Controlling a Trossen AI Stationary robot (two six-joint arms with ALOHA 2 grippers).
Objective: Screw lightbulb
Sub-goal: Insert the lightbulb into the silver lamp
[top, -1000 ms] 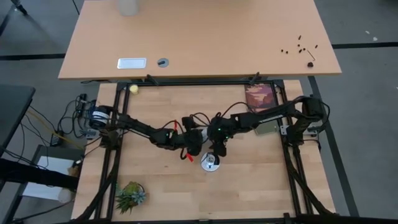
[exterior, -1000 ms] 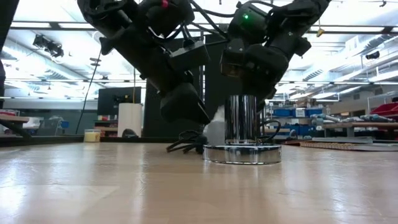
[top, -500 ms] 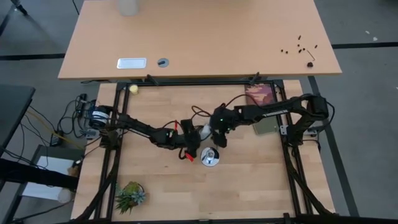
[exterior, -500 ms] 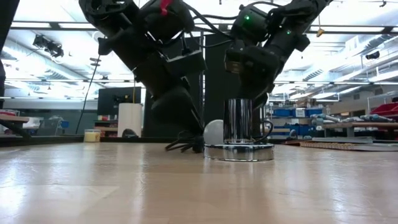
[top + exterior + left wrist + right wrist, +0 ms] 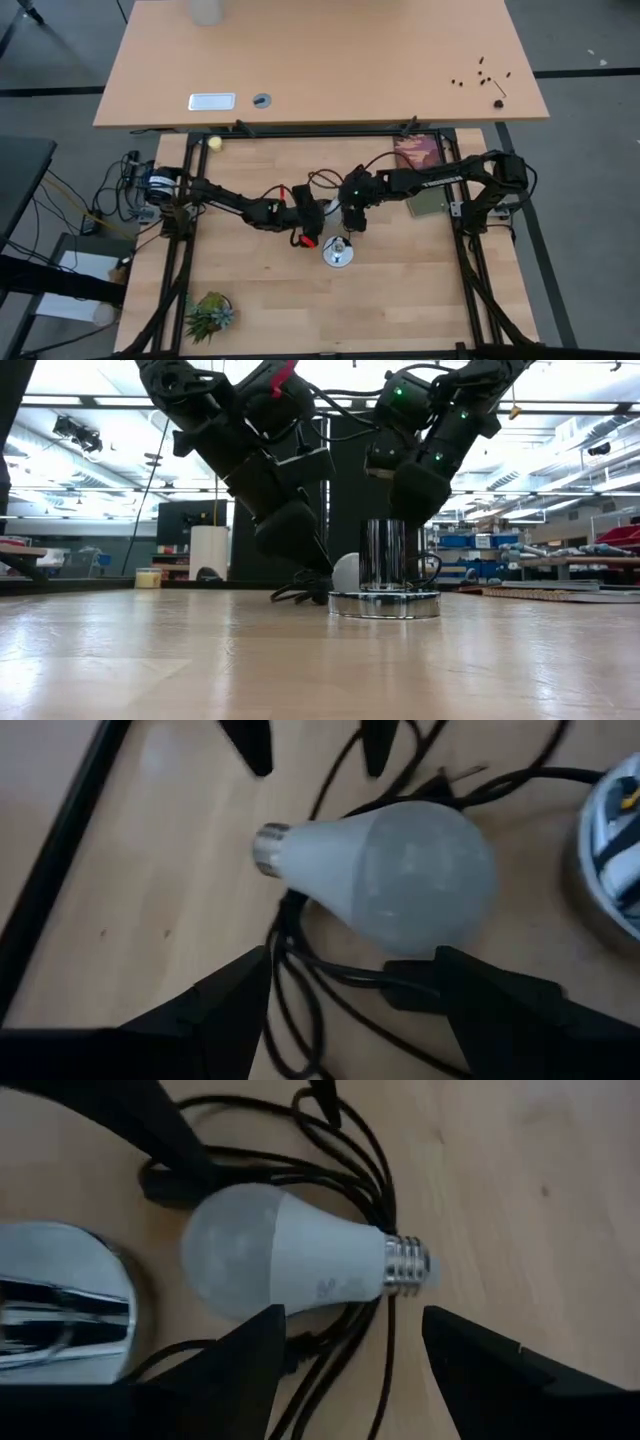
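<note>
Lightbulb (image 5: 385, 875) lies on its side on the worktop (image 5: 400, 300), resting on the coiled black cord (image 5: 340, 1140), just beside and far of the silvery socket (image 5: 385, 575). Left pincer (image 5: 350, 975) released, fingers straddling the bulb without touching. Right pincer (image 5: 350, 1340) likewise released, hovering over the bulb from the other side.

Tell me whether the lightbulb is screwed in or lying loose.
Loose: the lightbulb lies on its side over the black cord, screw base bare, beside the socket.
</note>
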